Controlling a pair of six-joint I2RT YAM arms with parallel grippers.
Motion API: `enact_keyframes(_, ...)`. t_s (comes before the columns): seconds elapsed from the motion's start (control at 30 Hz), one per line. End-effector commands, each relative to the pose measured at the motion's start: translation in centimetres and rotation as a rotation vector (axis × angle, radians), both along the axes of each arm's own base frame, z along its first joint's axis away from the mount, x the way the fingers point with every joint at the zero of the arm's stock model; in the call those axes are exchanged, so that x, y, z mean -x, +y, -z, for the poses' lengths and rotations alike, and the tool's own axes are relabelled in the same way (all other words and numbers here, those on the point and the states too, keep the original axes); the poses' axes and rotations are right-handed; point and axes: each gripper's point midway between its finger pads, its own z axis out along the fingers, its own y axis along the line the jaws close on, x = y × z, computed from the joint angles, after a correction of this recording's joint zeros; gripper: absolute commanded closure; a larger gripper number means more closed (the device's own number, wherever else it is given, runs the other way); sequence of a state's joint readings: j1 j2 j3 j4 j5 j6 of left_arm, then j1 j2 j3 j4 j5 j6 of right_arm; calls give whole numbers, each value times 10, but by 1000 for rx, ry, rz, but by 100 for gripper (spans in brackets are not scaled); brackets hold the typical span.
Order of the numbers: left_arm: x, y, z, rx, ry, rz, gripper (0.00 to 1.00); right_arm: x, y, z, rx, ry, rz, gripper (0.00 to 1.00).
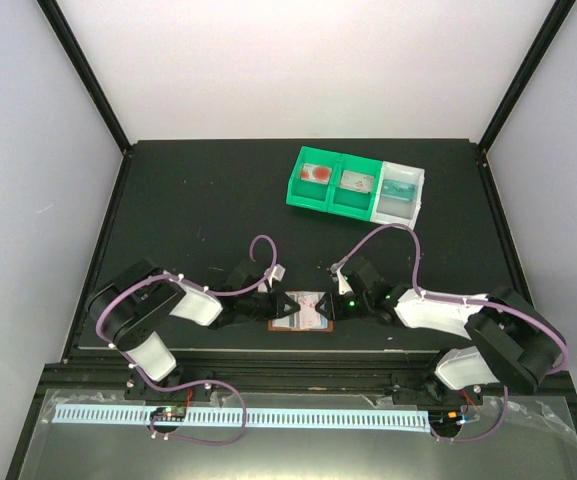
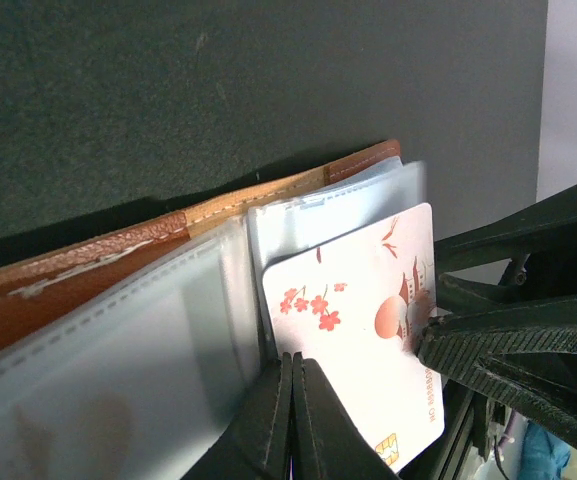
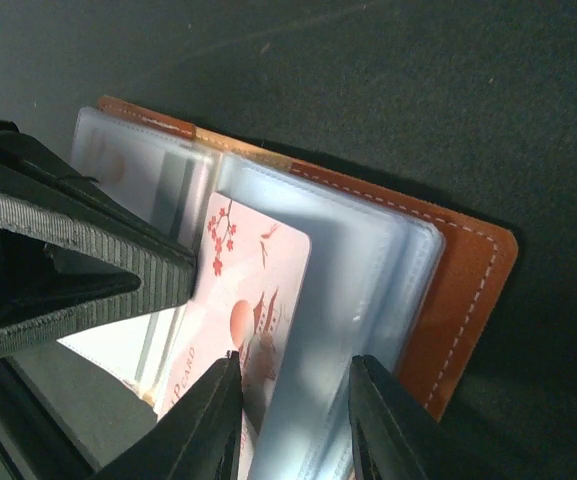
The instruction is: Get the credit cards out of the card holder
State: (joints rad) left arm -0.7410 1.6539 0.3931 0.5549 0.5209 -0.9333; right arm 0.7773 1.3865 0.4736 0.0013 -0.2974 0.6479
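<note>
the card holder lies spread on the dark worktop between the arms, a pinkish-white blossom-printed credit card partway out of its pocket. left claw pinched closed against the card's edge; right claw partly open, straddling a pale sleeve

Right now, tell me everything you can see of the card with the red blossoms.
The blossom card is a thin, pinkish-white plastic rectangle with rounded corners, bearing red blossoms, a red disc and a gold chip. It lies among the clear sleeves of the open card holder, partly out. The left gripper, shut, meets one edge; the right gripper, open, touches its face.
</note>
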Motion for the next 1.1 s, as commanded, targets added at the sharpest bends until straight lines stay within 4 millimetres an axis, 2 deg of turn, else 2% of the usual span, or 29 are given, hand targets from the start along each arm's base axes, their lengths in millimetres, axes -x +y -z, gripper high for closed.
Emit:
enact_keyframes(0.0, -2, -17, -4, 48, -14, 31, 98, -6, 2, 3, -4, -16, 3, 68)
enact_keyframes(0.1, -1, -21, -3, 48, -13, 36, 99, -5, 4, 3, -18, -12, 0, 69)
enact_keyframes(0.3, 1, -18, 4, 22, -8, 32, 98, -7, 1, 0, -11, -32, 7, 88)
enact_keyframes(0.43, 2, -16, 9, 9, 0, 29, 98, -9, -6, -1, 23, -52, 20, 92)
enact_keyframes(0.5, 3, -15, 11, 4, 3, 27, 97, -10, -10, 0, 38, -59, 27, 91)
enact_keyframes(0.63, 5, -12, 13, 5, 7, 21, 94, -11, -18, 2, 74, -72, 41, 79)
enact_keyframes(0.73, 6, -11, 14, 0, 10, 21, 92, -13, -25, 2, 109, -87, 58, 79)
enact_keyframes(0.87, 7, -10, 15, -1, 12, 21, 91, -12, -27, -8, 99, -97, 67, 79)
enact_keyframes(1.07, 7, -11, 15, 5, 8, 27, 97, -11, -28, -27, 57, -130, 73, 75)
